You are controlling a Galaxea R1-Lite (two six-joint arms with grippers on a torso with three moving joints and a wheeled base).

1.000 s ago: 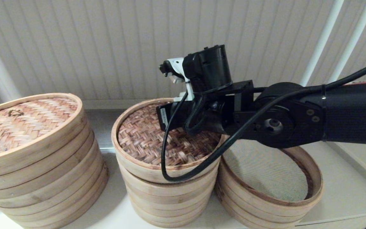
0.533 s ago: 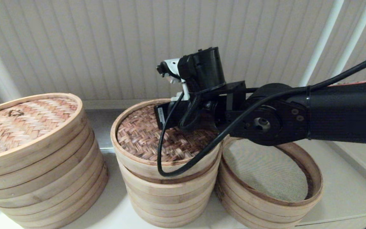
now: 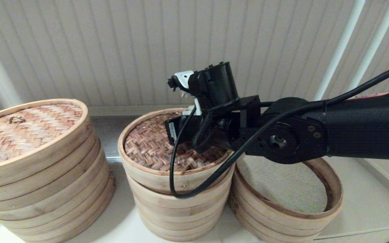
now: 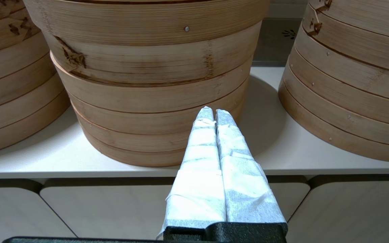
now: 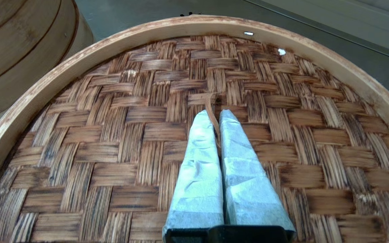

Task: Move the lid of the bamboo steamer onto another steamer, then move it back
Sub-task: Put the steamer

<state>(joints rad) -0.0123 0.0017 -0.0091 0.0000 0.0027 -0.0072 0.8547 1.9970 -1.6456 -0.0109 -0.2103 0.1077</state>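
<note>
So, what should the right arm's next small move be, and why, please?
Probably open the fingers: the right gripper pinches the loop on the lid, which has come down level onto the middle stack. The left gripper is parked, shut, by the counter.

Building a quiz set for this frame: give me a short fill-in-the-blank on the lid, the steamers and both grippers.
1. The right gripper is shut on the thin ____ at the centre of the dark brown woven bamboo steamer lid.
2. The low steamer with grey-green mesh liner stands to the robot's ____ of the lidded middle stack.
3. The left gripper, shut, holds ____.

Missing words: loop; right; nothing
</note>
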